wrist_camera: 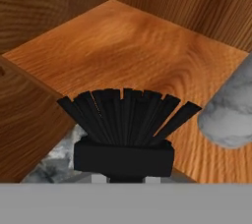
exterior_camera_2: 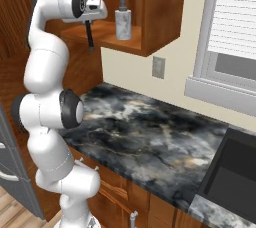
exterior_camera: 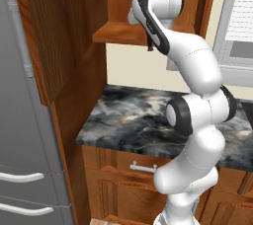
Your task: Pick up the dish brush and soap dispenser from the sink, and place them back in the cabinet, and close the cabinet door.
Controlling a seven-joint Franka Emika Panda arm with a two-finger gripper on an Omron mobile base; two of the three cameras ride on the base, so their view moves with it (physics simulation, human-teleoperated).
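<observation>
A grey-black marbled countertop (exterior_camera_2: pixel 150 132) runs beneath the open cabinet (exterior_camera_2: pixel 150 17), whose shelf holds 1 soap dispenser (exterior_camera_2: pixel 123 19), standing upright. The gripper (exterior_camera_2: pixel 90 19) is clamped on the dish brush (wrist_camera: pixel 125 125), bristles fanned above the shelf edge, its handle hanging down. The sink (exterior_camera_2: pixel 235 177) sits well apart.

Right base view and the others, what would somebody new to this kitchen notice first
The white arm stretches up to the open cabinet, its gripper shut on the dish brush, which hangs at the front edge of the wooden shelf. The soap dispenser already stands on that shelf, just to the side of the hand. Below lies the dark marbled countertop, with the black sink at its far end.
</observation>
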